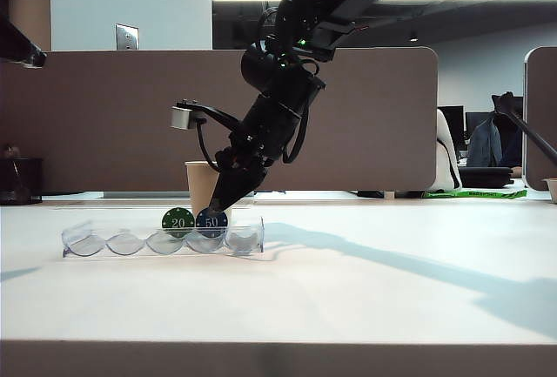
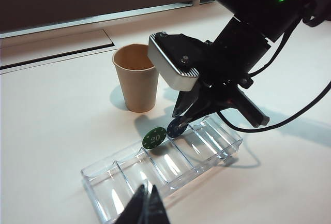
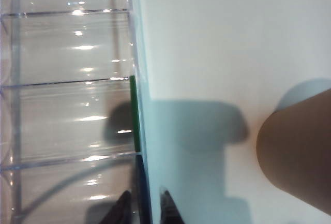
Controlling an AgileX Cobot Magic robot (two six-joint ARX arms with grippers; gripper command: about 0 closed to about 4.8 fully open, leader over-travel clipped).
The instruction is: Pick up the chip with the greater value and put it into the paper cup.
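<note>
The right fingers (image 3: 144, 211) straddle the upright blue 50 chip (image 2: 174, 128), closing on its faces; a firm clamp isn't certain. The green 20 chip (image 2: 153, 138) stands alongside; the paper cup (image 2: 136, 77) waits near. The left fingers (image 2: 145, 207) hover together off to the side of the tray (image 2: 217, 151), apart from it.

Blue "50" chip (image 1: 211, 221) upright on edge – tan paper cup (image 2: 136, 78) upright nearby.
</note>
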